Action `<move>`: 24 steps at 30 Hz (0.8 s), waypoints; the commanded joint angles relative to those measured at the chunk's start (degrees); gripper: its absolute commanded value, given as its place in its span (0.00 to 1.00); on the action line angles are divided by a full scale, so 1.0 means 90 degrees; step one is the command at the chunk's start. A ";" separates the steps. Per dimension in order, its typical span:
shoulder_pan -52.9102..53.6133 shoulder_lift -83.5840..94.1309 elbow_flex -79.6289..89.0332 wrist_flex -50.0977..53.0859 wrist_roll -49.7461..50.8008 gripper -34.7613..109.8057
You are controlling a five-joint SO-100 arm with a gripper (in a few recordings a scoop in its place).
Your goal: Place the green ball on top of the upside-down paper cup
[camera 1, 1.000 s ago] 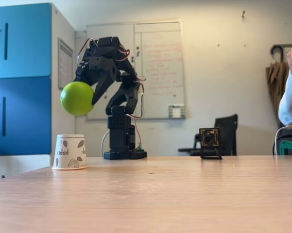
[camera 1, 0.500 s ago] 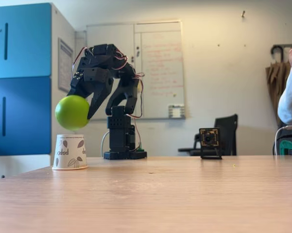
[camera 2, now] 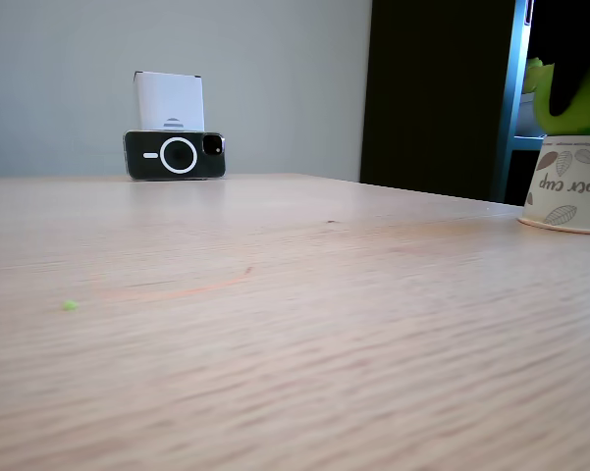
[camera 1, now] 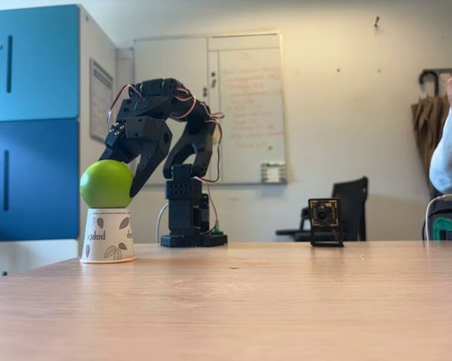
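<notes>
The green ball (camera 1: 105,184) rests on the upturned bottom of the white, leaf-printed paper cup (camera 1: 108,236), which stands upside down at the table's left in a fixed view. My black gripper (camera 1: 117,177) reaches down from the right and is still shut on the ball, with one finger (camera 1: 143,174) running along its right side; the other is hidden behind it. At the right edge of the second fixed view, the cup (camera 2: 571,188) carries the ball (camera 2: 581,116), with a dark finger (camera 2: 575,80) across its front.
The arm's base (camera 1: 186,218) stands behind the cup. A small camera on a stand (camera 1: 325,219) sits mid-table. A person's sleeve (camera 1: 447,159) shows at the right edge. A phone (camera 2: 175,154) leans against a white box (camera 2: 169,100). Blue cabinets (camera 1: 30,120) stand at left.
The gripper has lowered and moved left with the ball, from well above the cup down until the ball sits on the cup's top.
</notes>
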 commanded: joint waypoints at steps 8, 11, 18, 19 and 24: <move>0.0068 0.0391 0.0107 -0.0137 0.0010 0.50; 0.0059 0.0459 0.0107 -0.0137 0.0010 0.51; 0.0029 0.0557 0.0107 -0.0146 0.0010 0.53; 0.0029 0.0566 0.0107 -0.0146 0.0010 0.53; 0.0010 0.0684 0.0059 -0.0205 0.0020 0.53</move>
